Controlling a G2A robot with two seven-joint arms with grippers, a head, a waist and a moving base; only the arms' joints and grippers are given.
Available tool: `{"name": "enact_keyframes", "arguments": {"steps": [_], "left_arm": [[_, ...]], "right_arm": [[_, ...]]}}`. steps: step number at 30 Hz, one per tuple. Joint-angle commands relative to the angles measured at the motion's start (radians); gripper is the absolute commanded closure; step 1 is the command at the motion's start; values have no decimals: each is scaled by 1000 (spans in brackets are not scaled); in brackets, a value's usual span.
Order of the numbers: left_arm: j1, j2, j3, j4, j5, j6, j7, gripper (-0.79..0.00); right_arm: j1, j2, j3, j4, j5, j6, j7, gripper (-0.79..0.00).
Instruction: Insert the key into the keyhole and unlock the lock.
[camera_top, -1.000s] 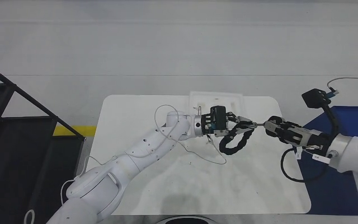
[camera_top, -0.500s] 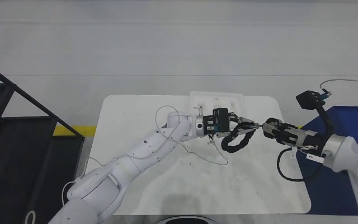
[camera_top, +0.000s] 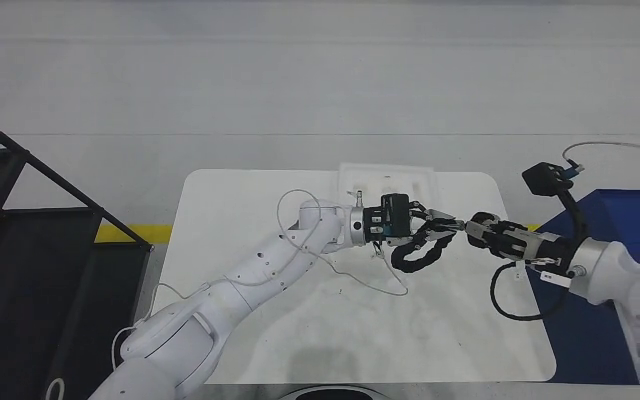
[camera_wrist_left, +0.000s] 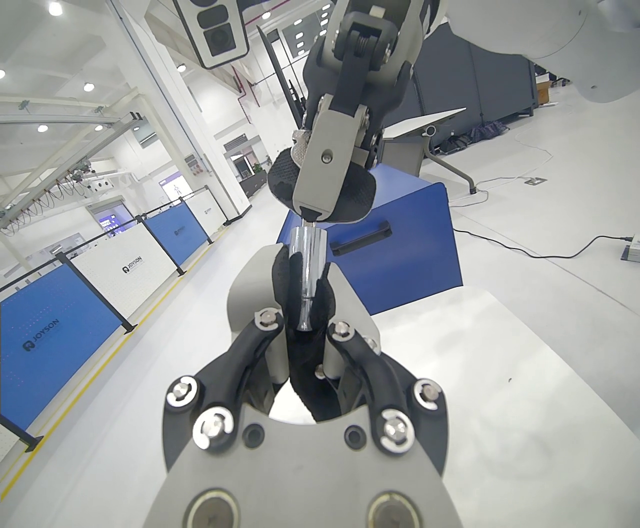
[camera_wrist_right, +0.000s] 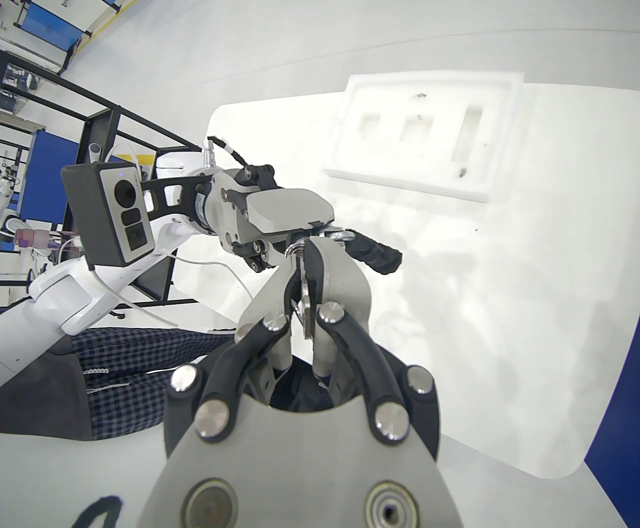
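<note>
Top view: over the white table (camera_top: 300, 330), toward 2 o'clock of its centre, the left gripper (camera_top: 432, 222) and right gripper (camera_top: 463, 227) meet tip to tip. The left gripper is clamped on the cable lock (camera_top: 414, 258), whose black sheathed cable curls in a loop toward 6 o'clock from the grip. The lock's long axis runs 9-to-3, its end facing 3 o'clock at the right gripper. A white foam tray (camera_top: 392, 178) lies at 10 o'clock of where the grippers meet, apart from them. Left wrist view: the fingers (camera_wrist_left: 255, 280) squeeze a bright chrome barrel (camera_wrist_left: 308, 250), smooth, with a stepped collar. The barrel juts past the fingertips, straight away from the wrist, and the right gripper's tip touches its end face. Right wrist view: the right gripper is pinched flat on a thin silver key (camera_wrist_right: 303, 300), seen edge-on, its blade pointing away from the wrist at the lock's end. How far the blade sits in the keyhole, cannot tell. The black ribbed cable sticks out just beside the left gripper.
</note>
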Motion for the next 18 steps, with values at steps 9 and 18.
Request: {"name": "enact_keyframes", "arguments": {"steps": [9,18], "left_arm": [[0,-7,-8,21,-6,-16,15,0],[3,-16,-16,64,-40,-38,45,0]], "right_arm": [[33,2,-25,31,40,-12,-1,-785],[65,2,-8,50,120,-88,-35,-785]]}}
